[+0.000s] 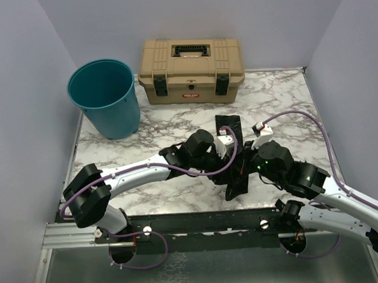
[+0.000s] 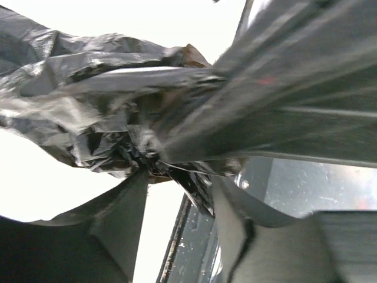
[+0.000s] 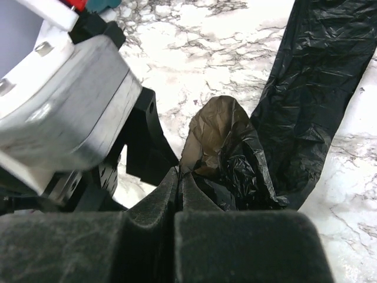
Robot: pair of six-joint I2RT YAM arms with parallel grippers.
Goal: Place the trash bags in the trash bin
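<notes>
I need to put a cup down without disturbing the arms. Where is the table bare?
Bare marble table lies between the toolbox, the right wall and the purple cable. Another patch: between the trash bin, toolbox and left arm. Crowded: near centre, where the left gripper and right gripper meet at the trash bag.

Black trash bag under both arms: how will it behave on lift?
Likely floppy: the trash bag lies as a crumpled, wrinkled strip on the table, so it should drape and trail. Probably very light: the thin film looks translucent brown near the right tool. Its glossy surface suggests it may slip from a shallow pinch.
</notes>
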